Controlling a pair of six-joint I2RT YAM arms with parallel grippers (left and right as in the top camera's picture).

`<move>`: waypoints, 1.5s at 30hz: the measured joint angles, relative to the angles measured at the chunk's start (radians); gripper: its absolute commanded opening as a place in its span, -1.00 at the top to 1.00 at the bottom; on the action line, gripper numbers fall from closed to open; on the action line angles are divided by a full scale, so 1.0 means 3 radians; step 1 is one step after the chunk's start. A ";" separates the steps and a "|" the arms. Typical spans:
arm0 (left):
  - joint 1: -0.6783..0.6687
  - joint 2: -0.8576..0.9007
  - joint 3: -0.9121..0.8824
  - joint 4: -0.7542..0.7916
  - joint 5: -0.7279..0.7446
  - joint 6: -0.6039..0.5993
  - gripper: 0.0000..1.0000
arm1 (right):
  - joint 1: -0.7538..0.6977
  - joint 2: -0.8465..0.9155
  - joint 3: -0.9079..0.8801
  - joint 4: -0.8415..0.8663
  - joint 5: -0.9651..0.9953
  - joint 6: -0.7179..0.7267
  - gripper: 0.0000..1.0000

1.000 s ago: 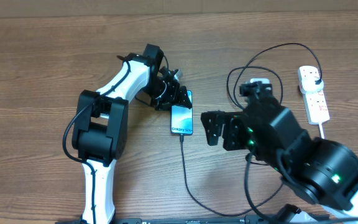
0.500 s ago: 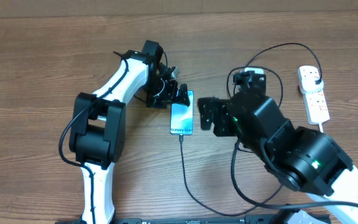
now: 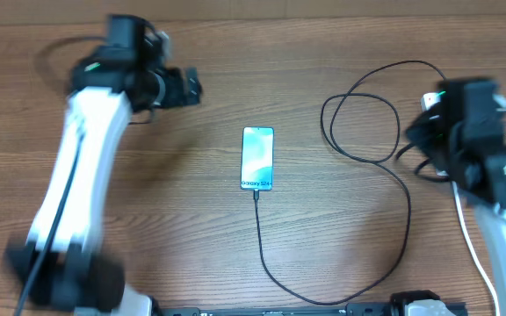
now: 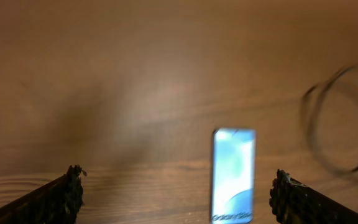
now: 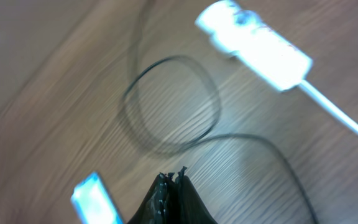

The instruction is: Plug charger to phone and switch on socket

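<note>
The phone (image 3: 257, 158) lies flat mid-table, screen lit blue, and also shows in the left wrist view (image 4: 234, 174). The charger (image 3: 262, 241), a thin black cable, meets the phone's near end, sweeps right and coils in a loop (image 3: 363, 114). The white socket (image 5: 253, 43) lies at the far right; from overhead my right arm (image 3: 468, 132) covers most of it. My left gripper (image 4: 178, 177) is open and empty, raised at the back left, well clear of the phone. My right gripper (image 5: 173, 174) is shut on nothing, above the table between the cable loop (image 5: 173, 102) and the socket.
The socket's thick white cord (image 5: 334, 112) runs off toward the front edge. The cable's long slack curves along the front of the table (image 3: 323, 303). Both wrist views are blurred by motion. The wooden tabletop (image 3: 148, 202) holds nothing else.
Both arms have pulled away from the phone: the left swung to the back left with jaws wide, the right swung right over the socket and its jaws closed. The phone stayed put.
</note>
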 measured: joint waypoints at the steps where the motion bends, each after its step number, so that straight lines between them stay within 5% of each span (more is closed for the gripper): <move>1: -0.0029 -0.0322 0.0017 -0.0009 -0.0107 -0.0032 -1.00 | -0.0245 0.0094 0.0000 0.0051 -0.0088 -0.0064 0.92; 6: -0.0219 -0.1246 0.0066 -0.0197 -0.0580 -0.0071 -0.99 | -0.1162 0.0683 0.0003 0.0371 -0.0603 -0.0370 0.92; 14: -0.0296 -0.2036 0.0009 -0.0621 -0.1242 -0.0287 -0.99 | -0.1840 0.1726 0.0201 0.0627 -0.1208 -0.0646 0.92; 27: -0.0296 -0.2565 -0.0041 -0.1681 -0.1963 -0.0577 -1.00 | -0.1888 0.2618 0.0739 0.0547 -0.1408 -0.0868 0.92; 45: -0.0296 -0.2454 -0.0053 -0.1685 -0.2013 -0.0579 -1.00 | -0.1865 0.2754 0.0740 0.0816 -0.1439 -0.0886 0.92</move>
